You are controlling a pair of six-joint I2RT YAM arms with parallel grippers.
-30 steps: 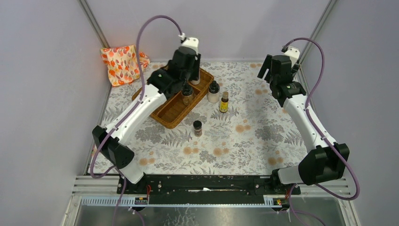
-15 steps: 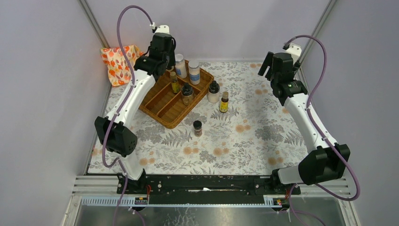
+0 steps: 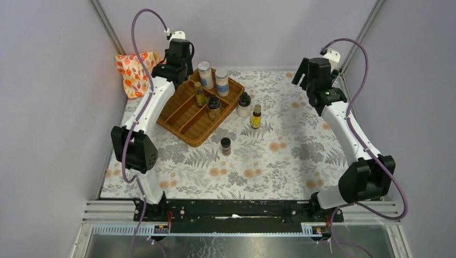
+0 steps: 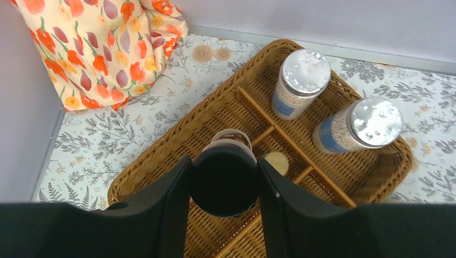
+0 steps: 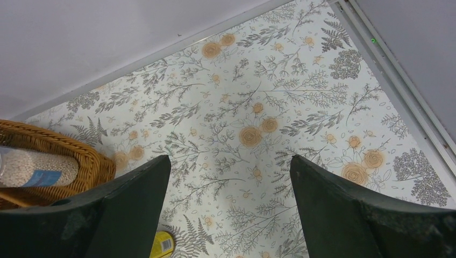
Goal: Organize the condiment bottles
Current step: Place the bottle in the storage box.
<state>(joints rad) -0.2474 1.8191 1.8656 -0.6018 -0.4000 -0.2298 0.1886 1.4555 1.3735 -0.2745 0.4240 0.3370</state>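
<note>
Now the left gripper (image 4: 224, 167), clamped on a black-capped spice jar (image 4: 225, 185) with its cap up, hangs over the left lane of the wicker tray (image 4: 161, 155), while the right gripper (image 5: 229, 166), jaws apart and empty, sits well away.

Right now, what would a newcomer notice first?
The left gripper holds a black-capped jar above the wicker tray, where two silver-lidded jars stand at the far end. Three bottles stand on the table to its right; the right gripper hangs open and empty.
</note>
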